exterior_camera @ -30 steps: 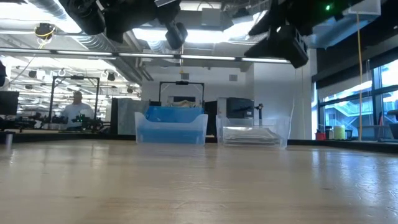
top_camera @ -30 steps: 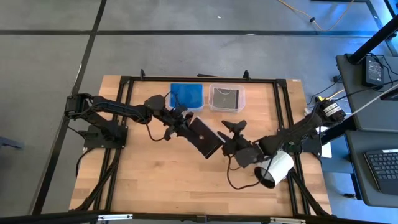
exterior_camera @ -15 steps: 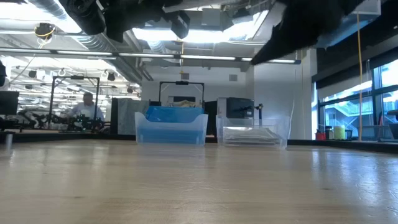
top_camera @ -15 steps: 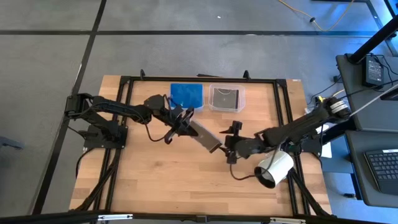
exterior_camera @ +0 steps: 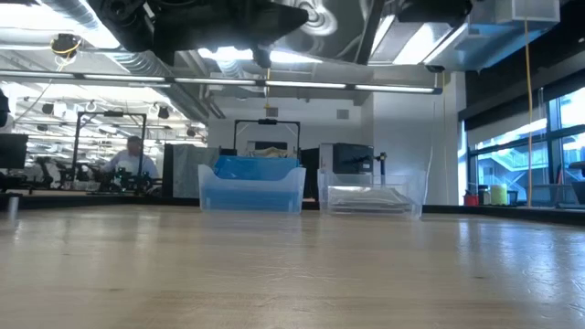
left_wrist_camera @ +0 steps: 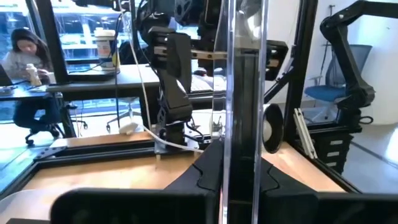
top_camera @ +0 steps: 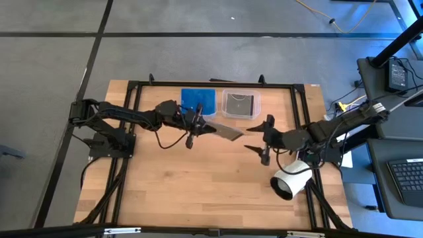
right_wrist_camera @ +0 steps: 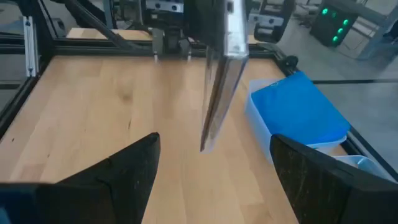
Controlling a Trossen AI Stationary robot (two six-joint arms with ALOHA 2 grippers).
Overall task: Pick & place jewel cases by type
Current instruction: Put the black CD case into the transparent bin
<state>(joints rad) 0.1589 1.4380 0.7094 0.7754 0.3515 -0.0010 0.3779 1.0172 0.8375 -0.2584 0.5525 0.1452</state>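
Note:
My left gripper (top_camera: pixel 200 125) is shut on a dark jewel case (top_camera: pixel 225 131), held above the table's middle, just on the near side of the two tubs. The case shows edge-on in the left wrist view (left_wrist_camera: pixel 242 112) and in the right wrist view (right_wrist_camera: pixel 221 74). My right gripper (top_camera: pixel 264 139) is open and empty to the right of the case's free end, fingers spread wide (right_wrist_camera: pixel 118 174). A blue tub (top_camera: pixel 198 100) holds blue cases. A clear tub (top_camera: pixel 240 104) holds a dark case lying flat. My left gripper pinches the dark case's left end (top_camera: pixel 207 127) between its two fingers, one on each flat face. The fingers come level from the table's left. The case stands on edge, reaching out toward the right, lifted clear of the table.
A white cylinder (top_camera: pixel 291 178) lies at the table's right, on the near side of my right arm. A black frame (top_camera: pixel 301 112) runs round the table top. Bare wood (top_camera: pixel 178 185) takes up the near half. A person sits in the room beyond (exterior_camera: pixel 132 160).
My left gripper has turned the dark case from lying flat to standing on edge and carried it toward the far edge, nearer the tubs. My right gripper has drawn back from the case toward the table's right edge and turned.

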